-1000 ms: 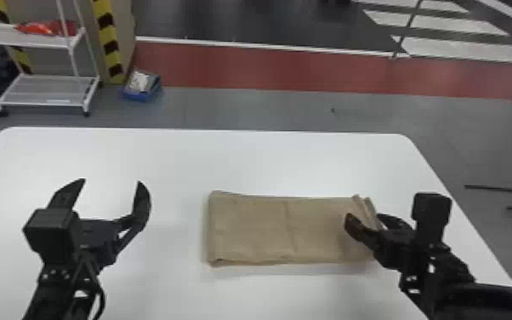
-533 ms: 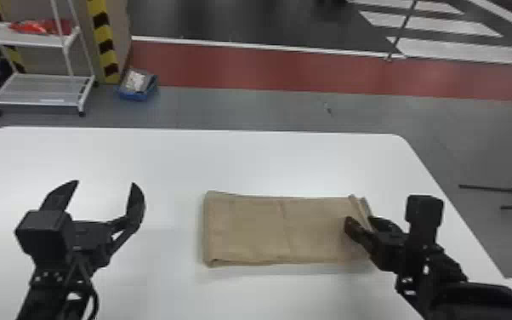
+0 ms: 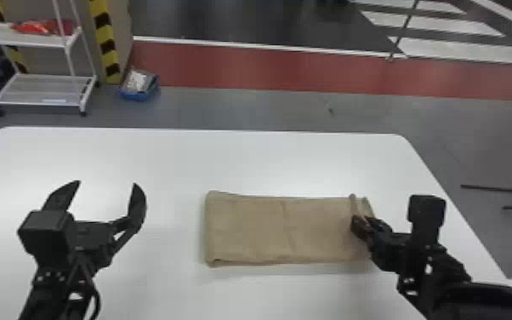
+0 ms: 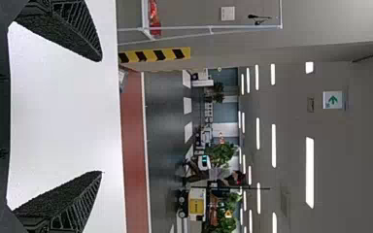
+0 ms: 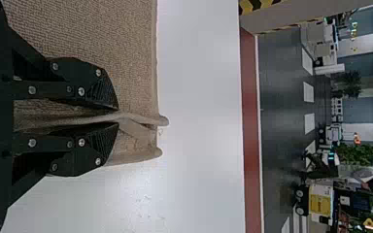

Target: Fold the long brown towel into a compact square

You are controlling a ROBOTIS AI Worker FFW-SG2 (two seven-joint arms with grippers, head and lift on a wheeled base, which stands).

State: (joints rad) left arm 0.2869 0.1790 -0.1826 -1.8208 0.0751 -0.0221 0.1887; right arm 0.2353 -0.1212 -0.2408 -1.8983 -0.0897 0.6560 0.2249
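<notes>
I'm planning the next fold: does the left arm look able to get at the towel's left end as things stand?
Probably yes: the left gripper is open and empty, with nothing between it and that end of the towel. The right gripper pinches the opposite end.

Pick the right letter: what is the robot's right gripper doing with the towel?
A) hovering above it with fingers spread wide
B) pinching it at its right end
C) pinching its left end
B, because the right gripper has its fingers closed on a raised fold at the brown towel's right end.
</notes>
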